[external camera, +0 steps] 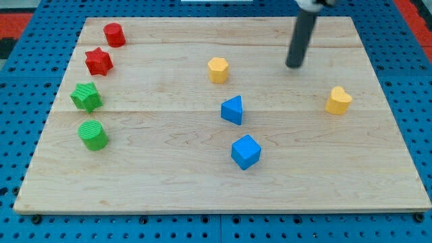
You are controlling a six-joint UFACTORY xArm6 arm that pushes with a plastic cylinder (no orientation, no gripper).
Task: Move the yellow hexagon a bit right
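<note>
While well right of the yellow hexagon (218, 69), my tip (294, 66) on pale wood.

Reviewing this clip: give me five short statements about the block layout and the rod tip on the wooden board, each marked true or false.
1. My tip touches the yellow hexagon block. False: it stands apart, toward the view's right of it.
2. The blue triangular block lies nearer the view's top than the blue cube. True.
3. The red star block sits on the view's right half. False: it is on the left, below the red cylinder.
4. The yellow heart-shaped block is the block farthest toward the view's right. True.
5. The green star block and green cylinder are stacked. False: they lie side by side on the wooden board.
</note>
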